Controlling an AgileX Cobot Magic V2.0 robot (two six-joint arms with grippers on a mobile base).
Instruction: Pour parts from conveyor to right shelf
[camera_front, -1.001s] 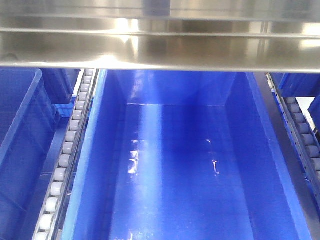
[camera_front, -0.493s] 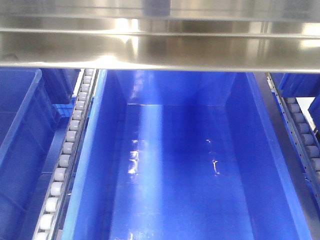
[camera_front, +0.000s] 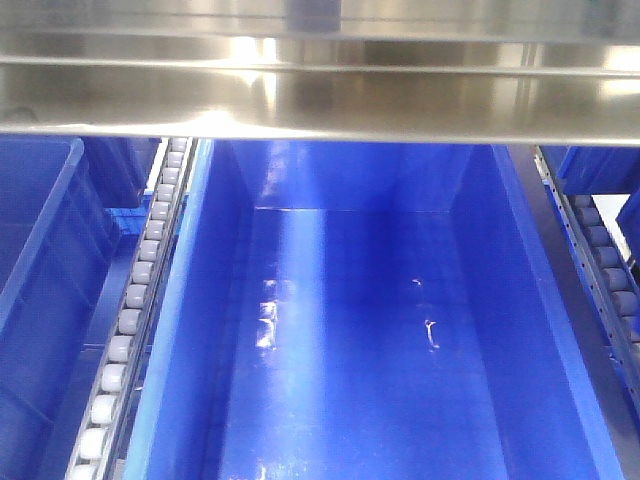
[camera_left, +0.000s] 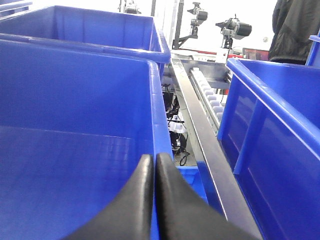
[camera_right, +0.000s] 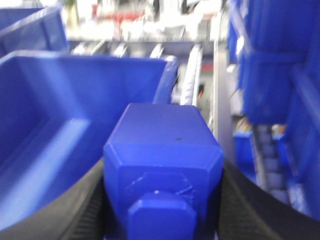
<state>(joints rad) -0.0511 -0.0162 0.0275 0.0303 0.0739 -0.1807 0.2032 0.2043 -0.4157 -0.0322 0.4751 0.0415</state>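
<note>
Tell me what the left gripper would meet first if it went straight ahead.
Probably the blue bin's rim: the shut left gripper points along that wall, though depth is unclear.

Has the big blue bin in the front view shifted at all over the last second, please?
No. The blue bin sits the same against the roller track on its left and the steel shelf edge above in all three front frames.

From the left wrist view, the left gripper (camera_left: 152, 172) shows as two smooth, matte black fingers (camera_left: 135, 200), each tapering to a rounded tip and broadening toward the bottom edge. In the blurred right wrist view, the right gripper (camera_right: 162, 200) shows only as curved black fingers (camera_right: 87, 215) with a fine ribbed texture on the inner face.
</note>
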